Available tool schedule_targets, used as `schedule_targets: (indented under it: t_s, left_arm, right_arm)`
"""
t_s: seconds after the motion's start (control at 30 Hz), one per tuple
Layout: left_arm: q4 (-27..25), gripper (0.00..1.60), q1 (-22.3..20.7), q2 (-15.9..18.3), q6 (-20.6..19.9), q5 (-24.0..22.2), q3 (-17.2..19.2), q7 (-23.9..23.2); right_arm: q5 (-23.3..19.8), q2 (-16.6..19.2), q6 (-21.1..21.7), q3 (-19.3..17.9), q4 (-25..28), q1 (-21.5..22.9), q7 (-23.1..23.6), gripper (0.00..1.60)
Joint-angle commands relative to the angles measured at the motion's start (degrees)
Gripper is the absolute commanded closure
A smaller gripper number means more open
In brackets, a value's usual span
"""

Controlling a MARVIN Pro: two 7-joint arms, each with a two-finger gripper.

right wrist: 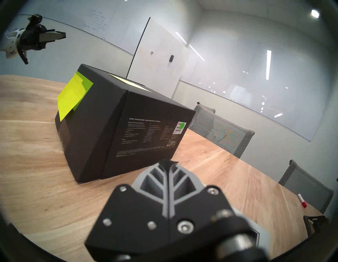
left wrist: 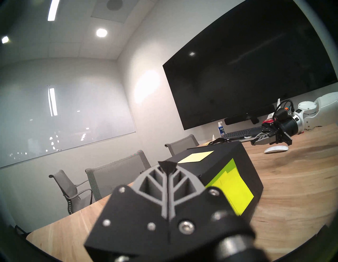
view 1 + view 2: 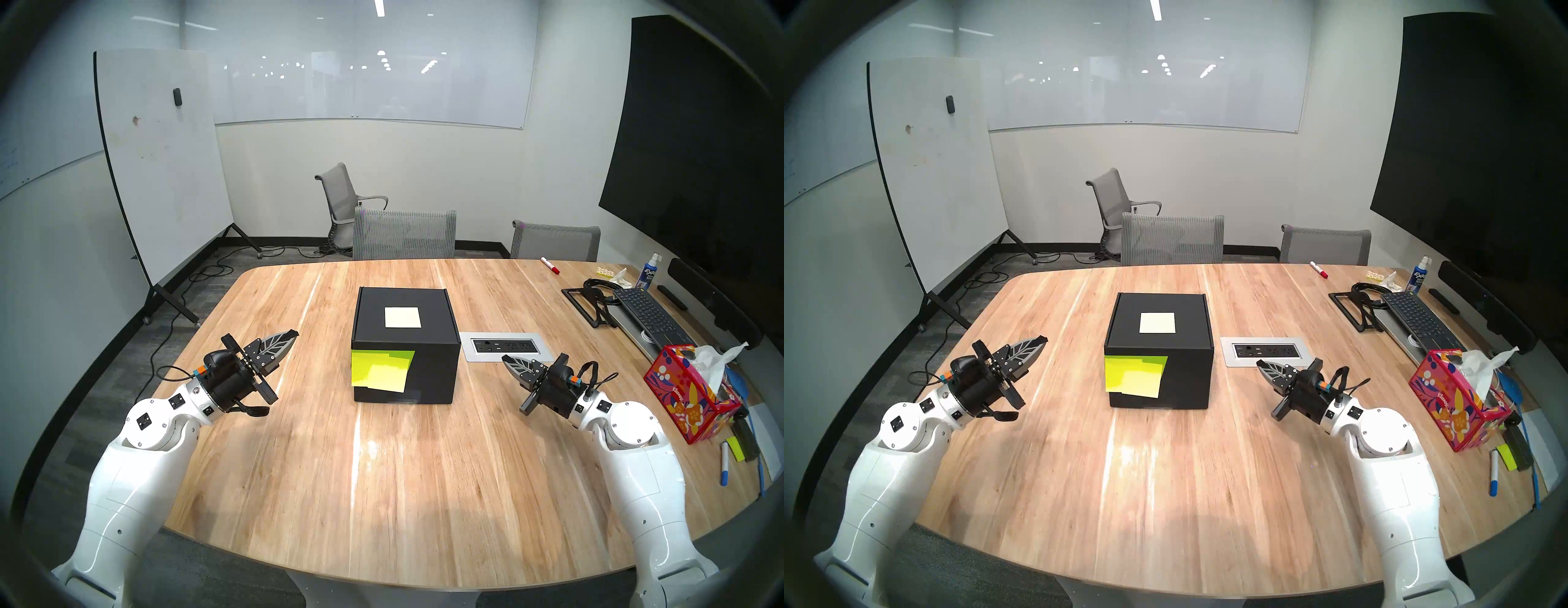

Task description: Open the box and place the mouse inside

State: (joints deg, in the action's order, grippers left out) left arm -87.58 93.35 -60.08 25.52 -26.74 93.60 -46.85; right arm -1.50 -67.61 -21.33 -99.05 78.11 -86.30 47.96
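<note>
One counter (image 3: pixel 382 467) carries one black box (image 3: pixel 405 348), lid flaps down, with three grey chairs (image 3: pixel 405 233) beyond it. Right of the box sit one power panel (image 3: pixel 505 346), one keyboard (image 3: pixel 649 314) and one patterned tissue box (image 3: pixel 687 399). Two hands flank the box, each pinched fully closed and empty: left hand (image 3: pixel 292 335), right hand (image 3: pixel 505 360). The box wears one pale square note (image 3: pixel 403 317) on top and neon yellow-green notes (image 3: pixel 382 369) on its near face. One small white mouse (image 2: pixel 276 149) lies on the counter right of the box, below the right hand; nothing lies between it and the box
</note>
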Motion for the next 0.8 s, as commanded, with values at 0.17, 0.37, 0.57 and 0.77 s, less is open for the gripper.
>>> schedule_targets:
  t_s: [0.17, 0.37, 0.57, 0.77]
  left_arm:
    - [3.75, 1.60, -5.61, -3.64, -1.06, 0.56, 1.49, 7.77]
    - [4.47, 1.60, -6.39, -3.56, -1.04, 1.30, 1.07, 8.33]
    - [4.02, 1.60, -5.71, -3.73, 0.02, 3.17, 1.29, 9.11]
    - [3.45, 1.60, -5.01, -3.85, 1.02, 4.52, 1.51, 9.41]
  right_arm:
    - [-0.03, -0.33, -0.55, -0.24, 0.93, 0.45, 0.13, 1.60]
    - [-0.08, -0.57, -0.50, -0.22, 1.26, 0.35, 0.11, 1.60]
    - [0.02, -0.57, -0.37, -0.45, 1.56, 0.33, 0.03, 1.60]
    - [-0.03, -0.79, -0.18, -0.66, 1.76, 0.22, 0.08, 1.60]
